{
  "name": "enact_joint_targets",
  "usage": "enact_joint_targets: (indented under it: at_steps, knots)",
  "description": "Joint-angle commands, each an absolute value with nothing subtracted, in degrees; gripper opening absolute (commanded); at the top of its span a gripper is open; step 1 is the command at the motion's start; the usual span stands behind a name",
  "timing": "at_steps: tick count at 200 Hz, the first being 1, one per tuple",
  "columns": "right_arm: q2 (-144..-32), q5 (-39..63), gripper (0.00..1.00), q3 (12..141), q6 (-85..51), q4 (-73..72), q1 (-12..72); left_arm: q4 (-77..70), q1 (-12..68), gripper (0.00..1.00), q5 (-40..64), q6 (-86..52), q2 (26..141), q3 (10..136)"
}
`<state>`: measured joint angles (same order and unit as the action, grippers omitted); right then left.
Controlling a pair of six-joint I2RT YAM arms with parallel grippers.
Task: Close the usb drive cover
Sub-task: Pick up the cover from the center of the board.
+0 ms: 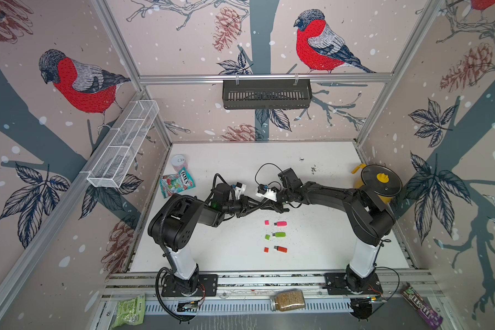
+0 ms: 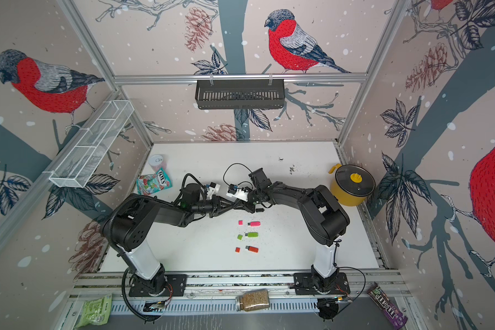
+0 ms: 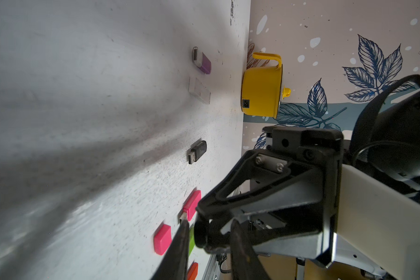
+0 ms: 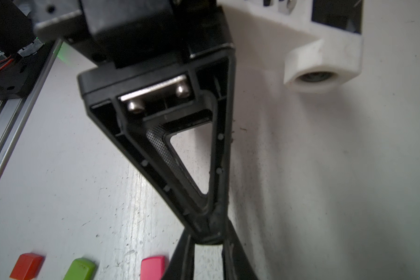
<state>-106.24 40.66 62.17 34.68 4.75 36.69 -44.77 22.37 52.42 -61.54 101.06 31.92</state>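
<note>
USB drive cover (image 1: 267, 222) (pink) lies beside drive (image 1: 281, 223).

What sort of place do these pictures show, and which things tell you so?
Probably a robot test cell: a left arm and right arm bolted to an aluminium rail, a metal frame holding wallpapered walls, and uncapped USB drives lined up.

Both top views are bright and evenly lit from above. The white tabletop (image 1: 312, 257) looks nearly washed out, with only faint shadows under the arms. Wide-angle distortion stretches the walls (image 1: 55, 171) toward the picture corners. In the left wrist view a broad soft shadow crosses the tabletop (image 3: 83, 157), and its nearest part smears into blur. In the right wrist view the pink cap (image 4: 152, 266) is soft, and a green glow (image 4: 63, 52) falls near the tabletop's front edge.
</note>
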Motion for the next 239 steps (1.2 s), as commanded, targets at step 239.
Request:
enact_joint_targets:
  at_steps: [239]
  knots:
    - [-105.25, 38.91, 0.38, 62.45, 31.27, -0.06, 35.76, -42.62, 21.97, 0.06, 52.91, -59.05, 99.25, 33.47]
